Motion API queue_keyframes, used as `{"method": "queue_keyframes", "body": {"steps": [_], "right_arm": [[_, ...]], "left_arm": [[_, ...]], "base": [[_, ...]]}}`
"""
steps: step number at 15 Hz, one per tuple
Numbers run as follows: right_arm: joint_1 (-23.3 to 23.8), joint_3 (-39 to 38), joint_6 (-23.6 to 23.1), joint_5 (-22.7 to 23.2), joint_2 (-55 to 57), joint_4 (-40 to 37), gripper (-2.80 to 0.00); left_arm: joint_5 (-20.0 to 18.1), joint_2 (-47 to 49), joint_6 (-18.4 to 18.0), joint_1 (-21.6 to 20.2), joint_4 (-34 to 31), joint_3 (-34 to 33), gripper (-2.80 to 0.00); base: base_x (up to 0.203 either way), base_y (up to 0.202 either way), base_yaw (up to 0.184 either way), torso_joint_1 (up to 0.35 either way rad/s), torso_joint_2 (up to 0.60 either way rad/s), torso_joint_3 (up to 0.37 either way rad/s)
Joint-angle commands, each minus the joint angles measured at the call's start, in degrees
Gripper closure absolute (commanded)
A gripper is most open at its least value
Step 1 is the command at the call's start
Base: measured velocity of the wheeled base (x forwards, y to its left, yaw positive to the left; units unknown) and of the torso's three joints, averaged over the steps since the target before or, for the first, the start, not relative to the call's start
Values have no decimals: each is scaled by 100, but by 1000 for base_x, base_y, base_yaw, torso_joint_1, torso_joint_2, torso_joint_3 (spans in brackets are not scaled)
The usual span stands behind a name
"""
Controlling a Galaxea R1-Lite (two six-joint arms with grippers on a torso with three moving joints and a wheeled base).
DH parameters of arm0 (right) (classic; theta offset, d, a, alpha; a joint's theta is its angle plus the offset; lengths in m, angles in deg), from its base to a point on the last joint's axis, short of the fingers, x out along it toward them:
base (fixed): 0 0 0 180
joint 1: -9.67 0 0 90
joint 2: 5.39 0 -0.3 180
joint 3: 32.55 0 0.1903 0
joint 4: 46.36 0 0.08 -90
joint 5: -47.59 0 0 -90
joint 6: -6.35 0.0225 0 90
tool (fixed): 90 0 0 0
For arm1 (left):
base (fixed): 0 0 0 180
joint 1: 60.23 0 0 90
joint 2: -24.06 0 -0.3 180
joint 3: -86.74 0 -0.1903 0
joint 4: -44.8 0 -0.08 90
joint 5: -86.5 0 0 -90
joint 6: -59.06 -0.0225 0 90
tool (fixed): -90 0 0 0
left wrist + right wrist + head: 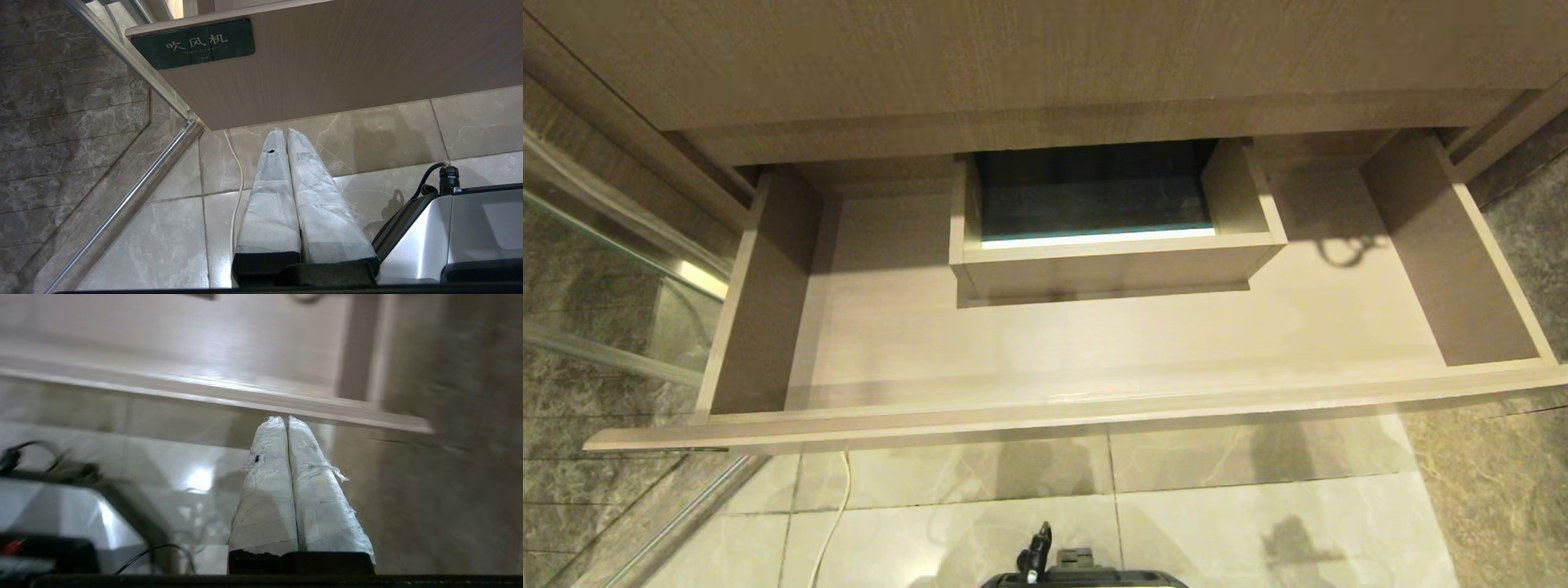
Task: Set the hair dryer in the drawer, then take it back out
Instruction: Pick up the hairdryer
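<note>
So the hair dryer isn't in any of my feeds right now. The drawer (pixel 1094 343) is pulled all the way out and its floor is bare, and the boxed cutout (pixel 1115 237) in the middle shows only a dark bottom, so the dryer isn't in there either.

My right end effector (pixel 286 421) hangs just below the drawer's front edge, above the floor tiles (pixel 1258 523), fingers pressed together with nothing between them. My guess is it's clear of the drawer so the front can swing freely.

The left end effector (pixel 284 131) is parked low under the drawer front, near the dark label (pixel 196 43), also pinched together and empty.

There's a white cord (pixel 837 506) running across the floor below the drawer. Can't tell what it belongs to.
</note>
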Motion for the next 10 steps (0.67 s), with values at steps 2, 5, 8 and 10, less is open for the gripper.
{"method": "queue_keyframes", "body": {"steps": [2, 5, 8, 10], "right_arm": [[5, -84, 19, -306, -700, -58, 0], [4, -154, 11, -307, -1047, -71, 0], [4, -145, 10, -316, -1085, -62, 0], [4, -162, 10, -307, -1122, -53, 0]], "left_arm": [[-4, -2, -4, 4, 0, -9, 0], [-4, -2, -4, -4, 0, -9, 0], [-4, -2, -4, -4, 0, -1, 0], [-4, -2, -4, 3, 0, -9, 0]], "base": [[0, 0, 0, 0, 0, 0], [0, 0, 0, 113, -121, -25], [0, 0, 0, 251, -120, -177], [0, 0, 0, 256, -568, -224]]}}
